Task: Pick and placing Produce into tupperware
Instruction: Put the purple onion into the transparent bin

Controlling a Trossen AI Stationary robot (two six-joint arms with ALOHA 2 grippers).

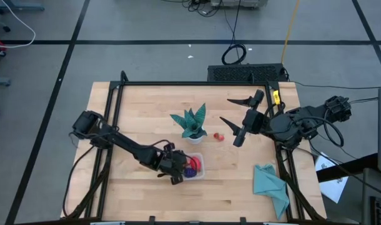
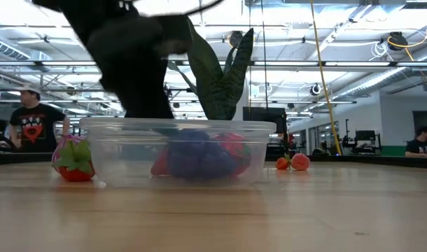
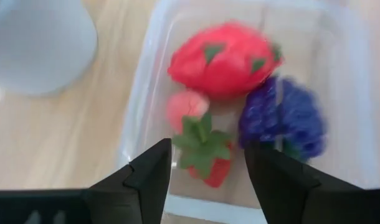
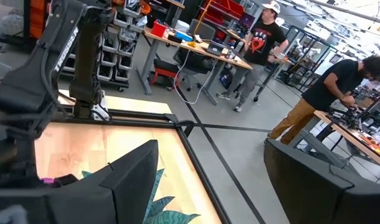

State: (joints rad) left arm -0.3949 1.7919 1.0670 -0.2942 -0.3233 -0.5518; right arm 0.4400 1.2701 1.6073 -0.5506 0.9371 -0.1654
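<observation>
Right now your left tool (image 3: 207,177) hangs just over the tupperware (image 1: 199,170), its fingers parted with a strawberry (image 3: 205,155) lying between and below them, apparently on the container floor and no longer gripped. So you look to be at the release step of a placement. Beside that strawberry, the container holds a larger red piece (image 3: 224,59), a small pink piece (image 3: 185,107) and a dark purple piece (image 3: 283,118); in the low view the purple and red show through the clear wall.

Your right tool (image 1: 234,119) waits raised over the far right part of the desk (image 1: 140,106), fingers spread wide, holding nothing.

More produce is still out. Small red pieces (image 1: 219,135) lie on the desk just beside the white pot of the teal plant (image 1: 192,124), between it and the right tool, and the low view shows a strawberry (image 2: 75,159) just outside the container's wall.

Next, I'd judge, lift the left tool straight up clear of the rim before swinging away — the strawberry's leaves sit near the fingertips. Then pick whichever loose piece is nearer; the right arm seems better placed for those by the pot.
</observation>
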